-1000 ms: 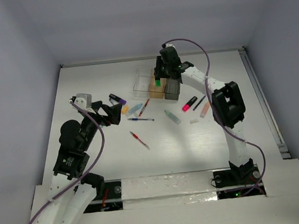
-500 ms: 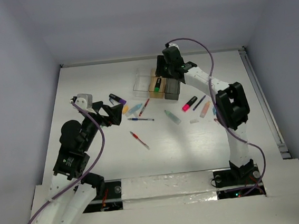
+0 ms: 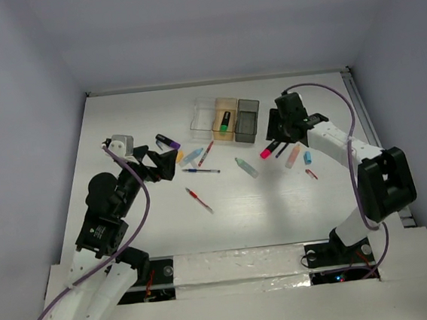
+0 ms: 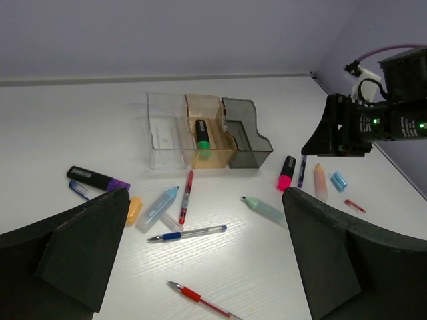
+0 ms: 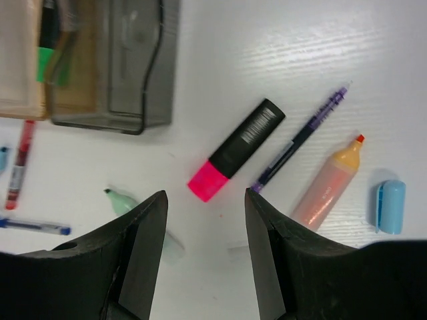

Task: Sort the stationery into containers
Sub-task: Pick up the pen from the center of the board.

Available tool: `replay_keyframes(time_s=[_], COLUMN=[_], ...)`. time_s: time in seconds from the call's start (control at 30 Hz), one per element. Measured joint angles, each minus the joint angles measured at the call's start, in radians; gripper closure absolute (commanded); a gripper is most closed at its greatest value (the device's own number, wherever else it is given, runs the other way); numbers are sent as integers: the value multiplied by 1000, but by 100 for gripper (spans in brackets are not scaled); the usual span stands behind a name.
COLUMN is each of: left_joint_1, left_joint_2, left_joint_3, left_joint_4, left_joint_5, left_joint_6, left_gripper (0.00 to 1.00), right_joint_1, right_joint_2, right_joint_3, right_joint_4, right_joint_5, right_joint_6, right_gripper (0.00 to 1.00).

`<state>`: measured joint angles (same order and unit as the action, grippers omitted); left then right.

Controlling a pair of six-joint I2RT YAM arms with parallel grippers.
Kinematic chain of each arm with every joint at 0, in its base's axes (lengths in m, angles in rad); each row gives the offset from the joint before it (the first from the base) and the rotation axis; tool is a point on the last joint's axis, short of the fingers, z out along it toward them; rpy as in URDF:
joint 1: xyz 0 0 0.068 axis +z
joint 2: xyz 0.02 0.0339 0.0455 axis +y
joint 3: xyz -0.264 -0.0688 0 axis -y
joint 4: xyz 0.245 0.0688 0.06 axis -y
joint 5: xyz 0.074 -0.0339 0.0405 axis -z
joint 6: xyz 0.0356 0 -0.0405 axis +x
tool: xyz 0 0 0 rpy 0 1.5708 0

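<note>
Top view first: the left arm (image 3: 105,208) sits folded over the 9 o'clock side of the tabletop (image 3: 118,116). Its left hand (image 3: 157,164) points toward 2 o'clock with the fingers spread wide and nothing between them, close to the purple marker (image 3: 168,142) and the orange piece (image 3: 178,156). The right arm (image 3: 340,144) reaches in from 4 o'clock. Its right hand (image 3: 275,135) hangs over the pink marker (image 3: 271,148), at 3 o'clock from the boxes.

A second ago that hand stood above the boxes with the green marker (image 3: 226,121) in its grip. Now the marker lies in the tan-orange box (image 3: 231,107), between the clear box (image 3: 203,115) and the grey box (image 3: 248,120), and the hand has swung away. The left arm has not shifted.

Left wrist view: the spread fingers frame the row of boxes at 12 o'clock, with the green marker lying lengthwise in the middle one. Loose on the tabletop lie a red pen (image 4: 186,197), a blue pen (image 4: 190,233) and a mint marker (image 4: 263,209). The right hand shows at 3 o'clock.

Right wrist view: the fingers stand apart and empty, with the pink marker slanted just beyond the gap. At its 3 o'clock lie a purple pen (image 5: 300,137), a peach marker (image 5: 327,183) and a light-blue cap (image 5: 389,205). White print on the pink marker's black barrel is too blurred to read.
</note>
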<state>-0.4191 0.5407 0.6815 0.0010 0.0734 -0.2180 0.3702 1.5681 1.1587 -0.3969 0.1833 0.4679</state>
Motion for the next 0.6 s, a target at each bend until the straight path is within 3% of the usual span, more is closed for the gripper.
replay_keyframes(time_s=[0.6], left_joint_1=[0], left_joint_2=[-9], left_joint_3=[0], left_joint_4=[-7], left_joint_5=[-8], left_joint_6=[1], left_gripper=[1], right_joint_1=[-37], right_joint_2=[233], right_joint_3=[38], right_joint_4=[-8], right_joint_5=[-74], right_joint_6=[23], right_gripper=[43])
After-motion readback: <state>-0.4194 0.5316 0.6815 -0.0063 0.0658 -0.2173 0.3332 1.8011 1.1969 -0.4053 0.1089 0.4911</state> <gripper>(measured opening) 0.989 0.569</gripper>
